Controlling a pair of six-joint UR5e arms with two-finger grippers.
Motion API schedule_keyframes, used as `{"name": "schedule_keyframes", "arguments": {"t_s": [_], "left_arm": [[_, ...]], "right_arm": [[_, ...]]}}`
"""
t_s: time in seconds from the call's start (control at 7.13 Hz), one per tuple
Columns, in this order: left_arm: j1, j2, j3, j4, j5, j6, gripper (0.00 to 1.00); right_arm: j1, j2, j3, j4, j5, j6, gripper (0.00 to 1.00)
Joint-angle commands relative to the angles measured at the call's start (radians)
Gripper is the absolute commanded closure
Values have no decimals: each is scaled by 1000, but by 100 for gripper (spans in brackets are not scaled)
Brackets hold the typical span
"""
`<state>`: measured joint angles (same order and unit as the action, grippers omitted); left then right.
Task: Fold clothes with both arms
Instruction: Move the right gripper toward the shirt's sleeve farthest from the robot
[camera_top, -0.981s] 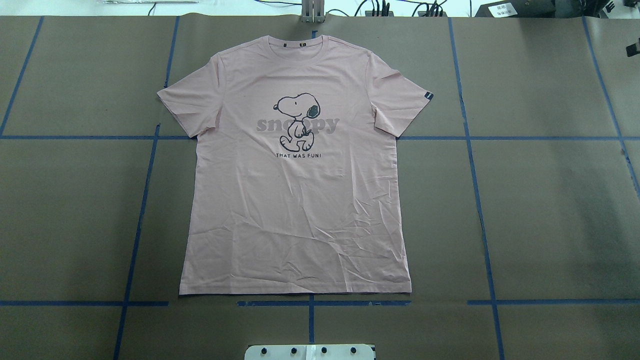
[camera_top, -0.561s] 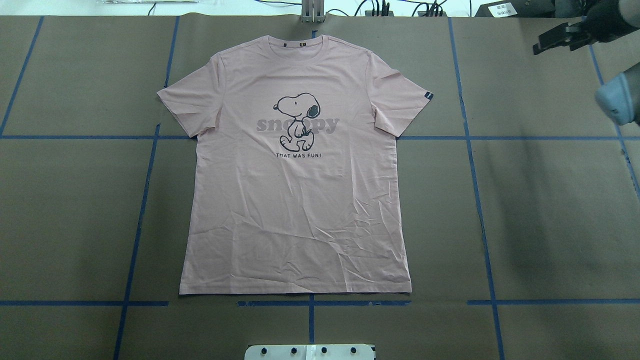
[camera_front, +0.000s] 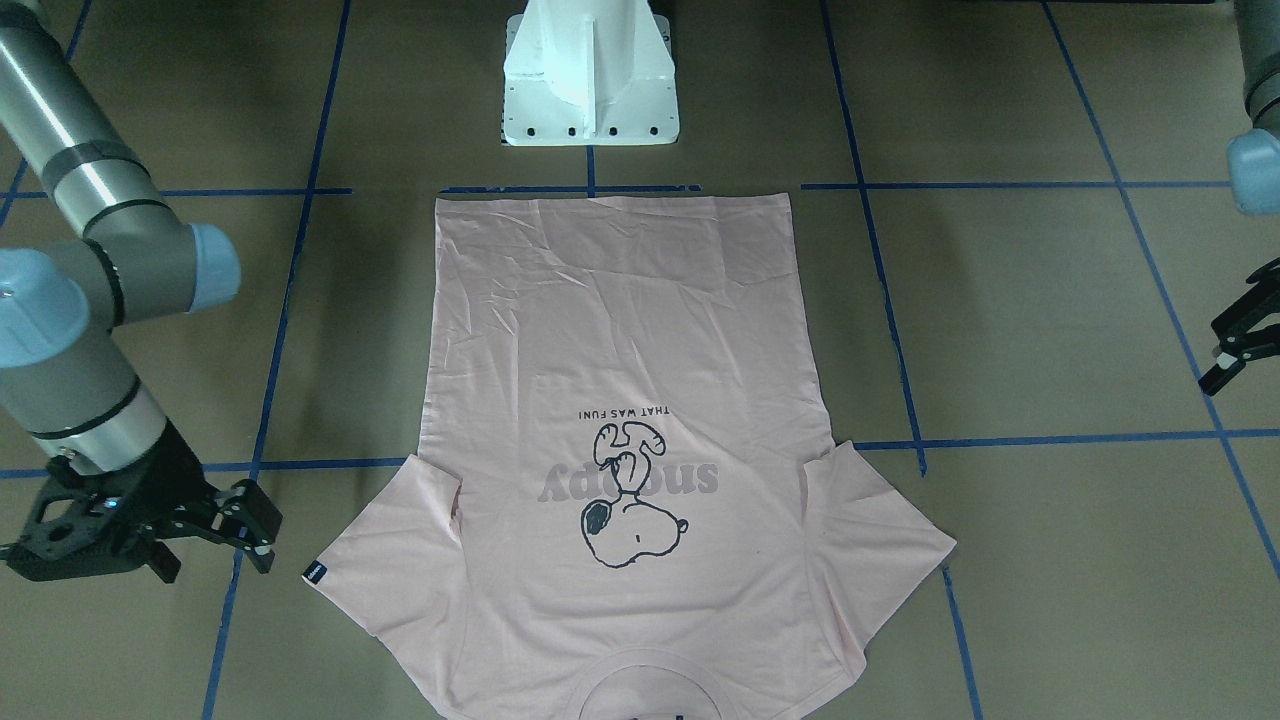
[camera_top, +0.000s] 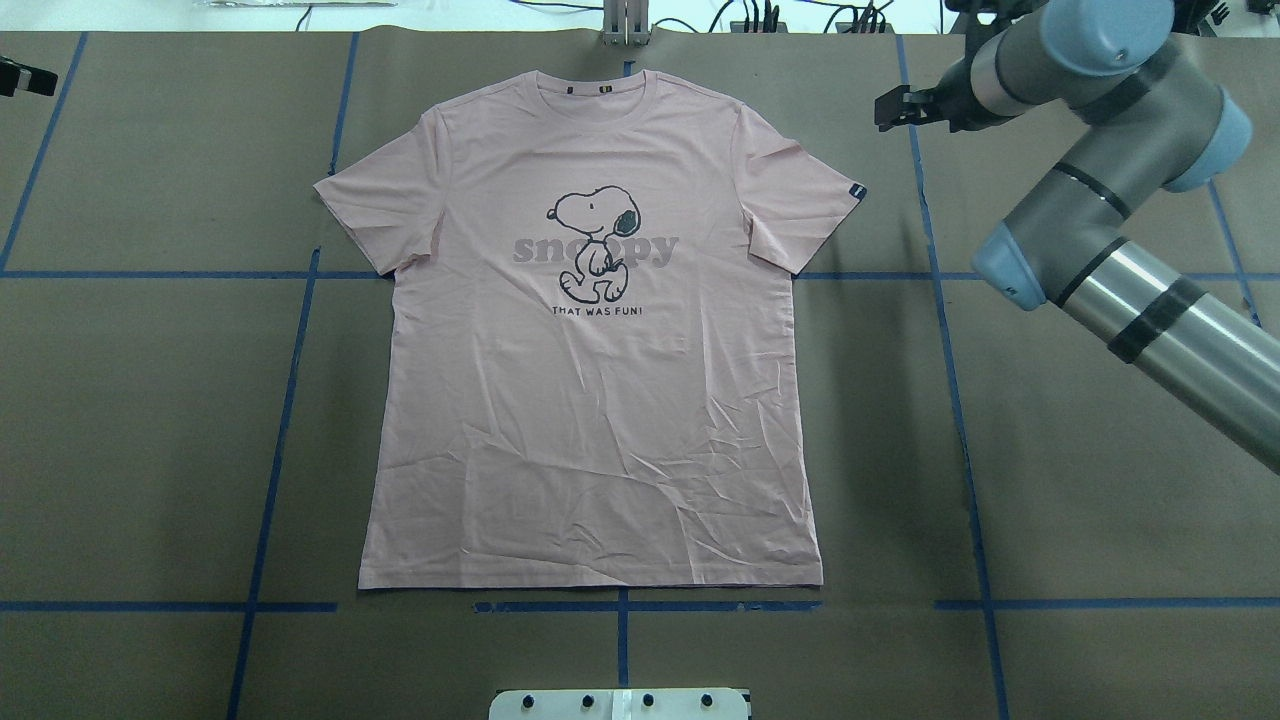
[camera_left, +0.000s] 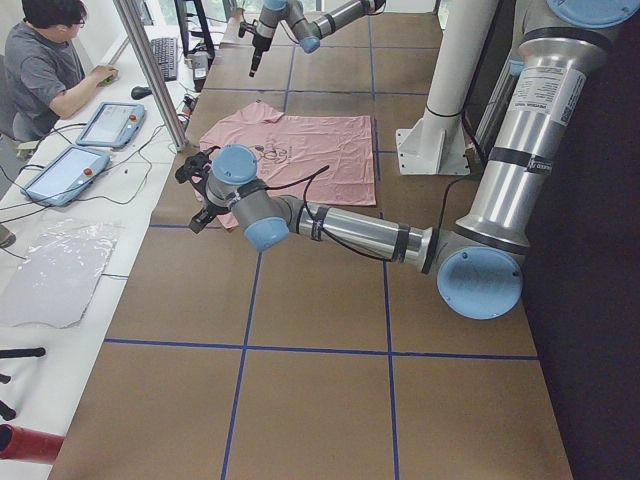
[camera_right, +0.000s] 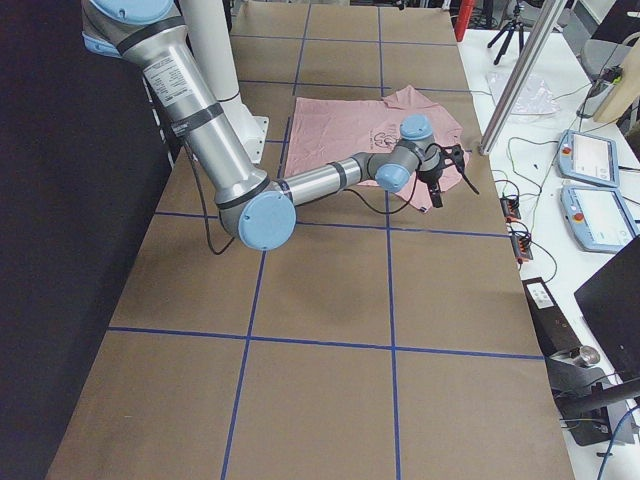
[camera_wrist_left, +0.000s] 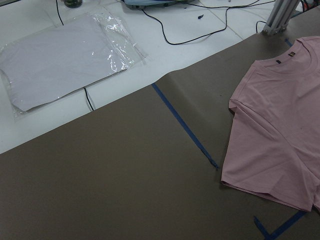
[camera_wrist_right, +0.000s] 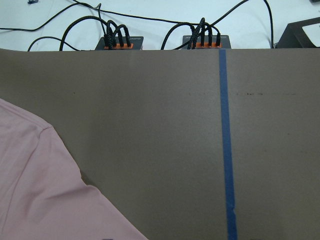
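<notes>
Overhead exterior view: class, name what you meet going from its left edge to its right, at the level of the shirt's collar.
left pincer → pink T-shirt → right pincer → right arm

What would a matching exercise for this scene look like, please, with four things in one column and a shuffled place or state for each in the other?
Things:
1. T-shirt
2. right hand
3. left hand
4. white base

Places or states:
A. open, far out beyond the sleeve without a label
B. spread flat on the table, print up
C. just past the hem
D. open, close to the sleeve with the dark label, not touching it

Pairs: 1-B, 2-D, 3-A, 4-C.
</notes>
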<state>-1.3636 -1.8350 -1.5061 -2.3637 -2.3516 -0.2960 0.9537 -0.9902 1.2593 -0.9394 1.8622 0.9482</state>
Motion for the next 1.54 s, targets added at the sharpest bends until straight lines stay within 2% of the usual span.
{"name": "schedule_keyframes", "arguments": {"t_s": [0.0, 0.28, 0.42, 1.4], "left_arm": [[15, 0, 0, -2, 0, -2, 0], [15, 0, 1, -2, 0, -2, 0], [15, 0, 1, -6, 2, -2, 0], [15, 0, 4, -6, 2, 1, 0]], "right_arm": [[-85, 28, -73, 42, -116, 72, 30], [-104, 28, -93, 69, -135, 99, 37], [-107, 28, -124, 115, -136, 115, 38], [-121, 35, -155, 120, -153, 116, 41]]}}
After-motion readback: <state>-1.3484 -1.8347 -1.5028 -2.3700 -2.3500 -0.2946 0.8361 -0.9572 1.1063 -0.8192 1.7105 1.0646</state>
